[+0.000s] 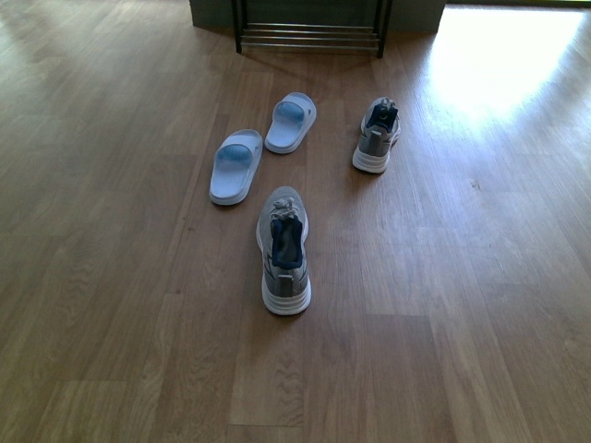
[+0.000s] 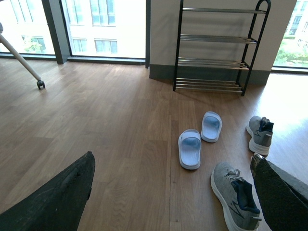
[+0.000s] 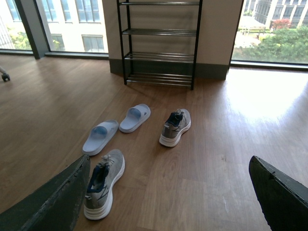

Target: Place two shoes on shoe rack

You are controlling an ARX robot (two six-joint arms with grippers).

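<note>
Shoes are both down on the wood floor (image 1: 111, 277), neither on the rack (image 1: 309, 37) yet. The nearer sneaker (image 1: 283, 249) sits almost dead centre in front of you, well short of the rack. Its long axis runs straight away from you, with the heel toward you and the toe toward the rack. The farther sneaker (image 1: 377, 137) is off to your right, closer to the rack. It also lies roughly lengthwise toward the rack with a slight slant, and I cannot tell for sure which end is its toe. Two pale slides (image 1: 236, 166) lie to the left of that line. Leave them where they are.

Your left gripper (image 2: 172, 163) is spread wide with nothing between its fingers (image 2: 57, 197). The right gripper (image 3: 168, 163) is the same, wide open and empty. Both hang above the floor, clear of everything.

The near sneaker lies between your two arms, so either could take it. It shows just beside one finger in each wrist view. The far one is plainly the right arm's. I would judge the near shoe is best taken across its width, with the fingers either side of the sole. Turn the wrist so the jaws close crosswise to that straight-ahead axis.
</note>
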